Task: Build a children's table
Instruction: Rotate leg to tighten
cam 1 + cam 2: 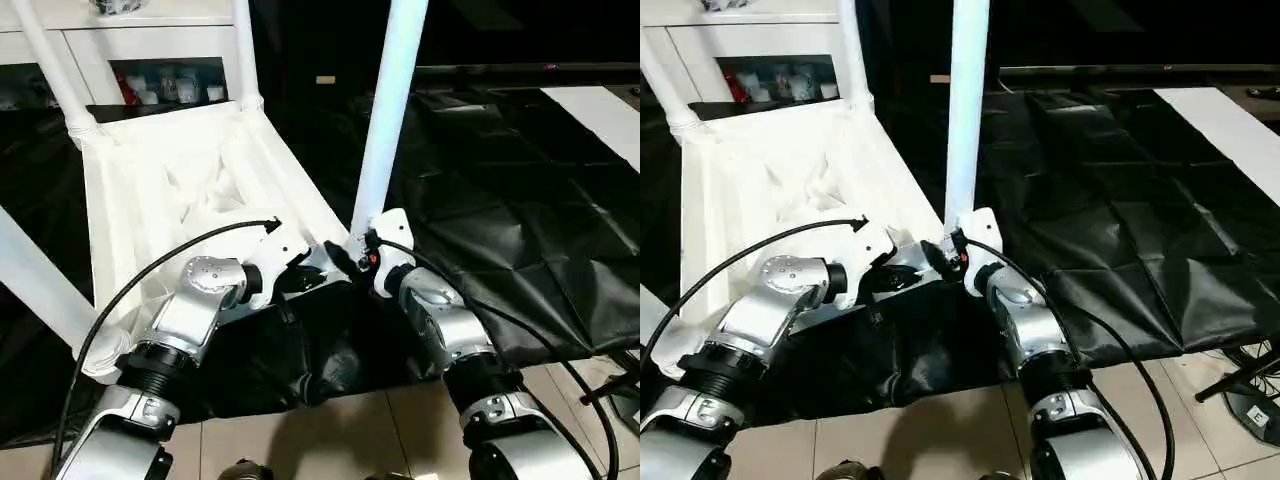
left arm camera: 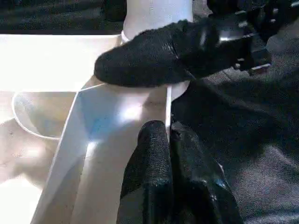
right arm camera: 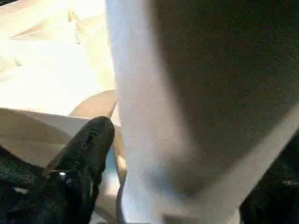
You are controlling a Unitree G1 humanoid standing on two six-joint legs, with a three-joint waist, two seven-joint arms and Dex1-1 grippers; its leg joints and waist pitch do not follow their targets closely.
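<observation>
The white table top (image 1: 150, 190) lies upside down on a black sheet, with legs standing up from its corner sockets. At the corner nearest me a leg (image 1: 390, 100) rises from its socket. My right gripper (image 3: 187, 172) is open around that leg's base, and a thin gap shows beside one finger (image 3: 93, 144). The same finger (image 2: 149, 60) lies across the leg's foot in the left wrist view. My left gripper (image 2: 169, 133) is shut on the table top's thin rim (image 2: 167, 107), just short of that corner.
The black sheet (image 1: 520, 220) covers the floor under and to the right of the table. Three more legs stand at the far left (image 1: 55, 70), far right (image 1: 243, 50) and near left (image 1: 40, 280). A white cabinet (image 1: 140, 40) is behind. Tiles (image 1: 350, 430) lie below my arms.
</observation>
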